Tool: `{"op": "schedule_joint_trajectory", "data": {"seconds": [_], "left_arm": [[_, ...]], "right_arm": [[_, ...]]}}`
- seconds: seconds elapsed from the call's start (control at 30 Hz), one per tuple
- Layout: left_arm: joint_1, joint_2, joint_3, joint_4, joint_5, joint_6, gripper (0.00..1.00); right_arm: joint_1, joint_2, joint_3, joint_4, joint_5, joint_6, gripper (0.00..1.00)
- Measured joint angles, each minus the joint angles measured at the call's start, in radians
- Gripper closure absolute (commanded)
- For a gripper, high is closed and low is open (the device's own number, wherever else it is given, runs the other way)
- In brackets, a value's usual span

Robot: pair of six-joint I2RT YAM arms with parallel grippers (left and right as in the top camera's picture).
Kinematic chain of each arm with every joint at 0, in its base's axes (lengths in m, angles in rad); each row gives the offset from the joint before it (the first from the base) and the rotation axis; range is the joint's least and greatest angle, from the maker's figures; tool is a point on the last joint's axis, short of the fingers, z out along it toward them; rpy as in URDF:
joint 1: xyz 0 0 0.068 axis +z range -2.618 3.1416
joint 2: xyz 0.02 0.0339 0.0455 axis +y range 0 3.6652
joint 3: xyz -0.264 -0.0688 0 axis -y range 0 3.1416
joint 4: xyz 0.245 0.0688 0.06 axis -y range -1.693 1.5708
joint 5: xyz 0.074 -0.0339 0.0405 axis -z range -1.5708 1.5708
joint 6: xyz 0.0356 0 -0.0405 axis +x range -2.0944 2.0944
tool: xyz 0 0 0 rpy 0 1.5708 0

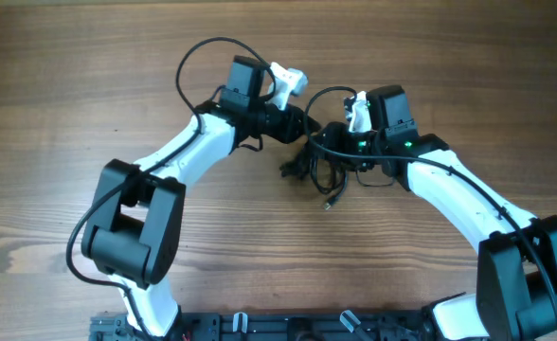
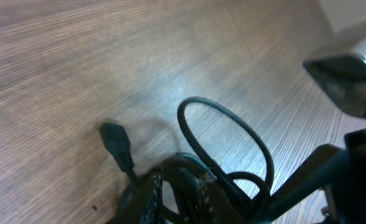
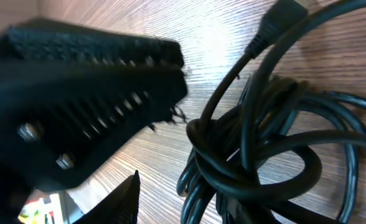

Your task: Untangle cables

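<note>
The left gripper (image 1: 299,126) reaches in from the left and appears clamped on strands of the cables (image 3: 251,162); in its wrist view the dark cords run down between its ribbed fingers (image 2: 153,198) at the bottom edge, though that corner is dim and partly cut off; the right gripper (image 1: 338,142) comes in from the other side with its jaws apart, the left gripper's blurred toothed finger (image 3: 96,106) showing in its wrist view and its own two fingertips at the bottom edge; strands of the tangle run between those tips, and whether any strand touches them cannot be told; from overhead the cables are held up as a small knotted bundle above the wooden table (image 1: 70,57), between and slightly in front of the two grippers, much of it covered by them; one loop (image 2: 229,140) stands up out of the bundle, and a plug (image 2: 116,142) sticks out in the air just to its left, its cord leading back into the knot; a second plug end (image 3: 282,14) is cropped by the top edge; which cord is which inside the knot cannot be made out.
</note>
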Motion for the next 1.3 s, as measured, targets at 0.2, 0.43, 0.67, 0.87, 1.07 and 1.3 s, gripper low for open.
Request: {"op": "schedule_joint_trajectory", "data": {"seconds": [0.2,0.43,0.67,0.87,1.07,1.3], "left_arm": [[-0.032,0.0,0.0,-0.008,-0.047,0.047,0.74],[-0.035,0.0,0.0,-0.04,-0.06,0.1,0.75],[-0.042,0.0,0.0,-0.05,-0.056,0.107,0.75],[-0.085,0.0,0.0,-0.08,-0.047,0.111,0.75],[-0.106,0.0,0.0,-0.119,-0.048,0.122,0.76],[-0.106,0.0,0.0,-0.15,-0.047,0.135,0.76]], "right_arm": [[-0.017,0.0,0.0,-0.014,0.009,0.027,0.7],[-0.12,0.0,0.0,-0.082,0.03,0.034,0.75],[-0.13,0.0,0.0,-0.079,0.065,0.027,0.64],[-0.13,0.0,0.0,-0.05,0.083,0.05,0.63],[-0.13,0.0,0.0,-0.03,0.086,0.087,0.56],[-0.13,0.0,0.0,0.016,0.086,0.126,0.63]]}}
